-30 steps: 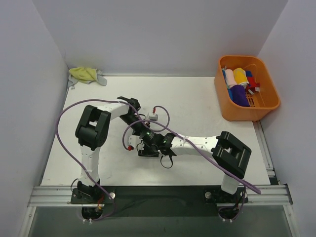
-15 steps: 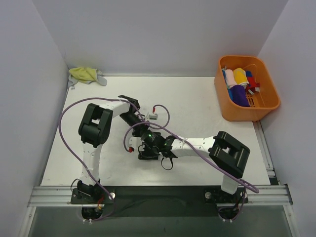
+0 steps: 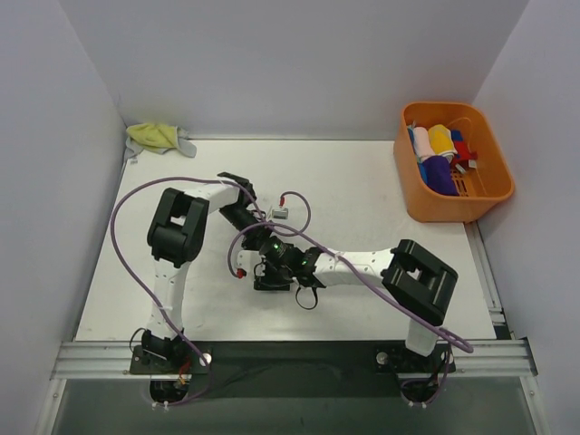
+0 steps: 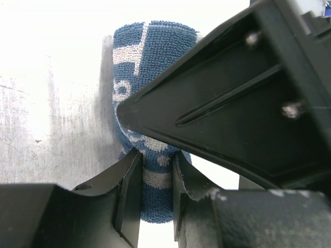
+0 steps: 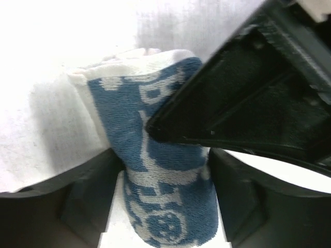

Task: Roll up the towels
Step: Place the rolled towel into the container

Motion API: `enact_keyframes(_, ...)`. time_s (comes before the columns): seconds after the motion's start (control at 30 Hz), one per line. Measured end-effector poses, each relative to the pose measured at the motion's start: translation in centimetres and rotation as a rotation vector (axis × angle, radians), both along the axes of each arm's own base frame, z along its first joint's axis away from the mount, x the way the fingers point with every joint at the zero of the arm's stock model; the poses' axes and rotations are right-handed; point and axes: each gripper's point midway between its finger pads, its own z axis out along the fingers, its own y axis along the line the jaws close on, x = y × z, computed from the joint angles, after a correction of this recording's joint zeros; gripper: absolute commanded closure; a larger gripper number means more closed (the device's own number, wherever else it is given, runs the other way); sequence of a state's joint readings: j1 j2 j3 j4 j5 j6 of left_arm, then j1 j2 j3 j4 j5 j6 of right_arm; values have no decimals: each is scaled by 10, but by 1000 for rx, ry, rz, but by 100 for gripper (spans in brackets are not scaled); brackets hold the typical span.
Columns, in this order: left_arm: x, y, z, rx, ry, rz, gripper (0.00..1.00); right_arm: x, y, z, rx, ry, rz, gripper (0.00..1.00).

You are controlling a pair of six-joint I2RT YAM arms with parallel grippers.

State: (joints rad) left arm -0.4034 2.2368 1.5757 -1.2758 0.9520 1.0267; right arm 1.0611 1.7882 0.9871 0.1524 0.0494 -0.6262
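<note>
A rolled blue-and-white patterned towel lies on the white table between both grippers. My left gripper is shut on one end of the roll, which is pinched thin between its fingers. My right gripper stands open astride the other end of the towel, its fingers beside the roll without squeezing it. From above, both grippers meet mid-table and hide the roll. A pale yellow-green towel lies crumpled in the far left corner, away from both arms.
An orange basket at the far right holds several rolled cloths. White walls enclose the table on three sides. Purple cables loop beside the left arm. Each wrist view is partly blocked by the other gripper's black finger.
The left arm's elbow has crept slightly right. Both grippers have stayed together over the roll at mid-table.
</note>
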Motion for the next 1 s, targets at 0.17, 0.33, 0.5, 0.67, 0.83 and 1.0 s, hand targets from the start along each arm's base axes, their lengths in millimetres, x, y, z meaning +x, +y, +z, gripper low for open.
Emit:
enact_keyframes(0.17,2,0,-1,-9,26,-24,83,-5,1,-6,-3,72,33,50)
enact_keyframes(0.33,-1,-1,-2,-25,70,-28,72,-11,2,-8,-11,134,66,81)
enact_keyframes(0.5,-3,1,-2,-20,90,-24,51,-17,2,-9,-13,169,82,100)
enact_keyframes(0.67,-1,9,-2,-2,123,16,33,-22,5,-8,6,202,90,100)
enact_keyframes(0.83,15,28,4,15,166,126,20,-35,3,-7,29,276,71,100)
enact_keyframes(1.0,47,59,12,34,90,242,9,-49,-9,-7,46,396,10,100)
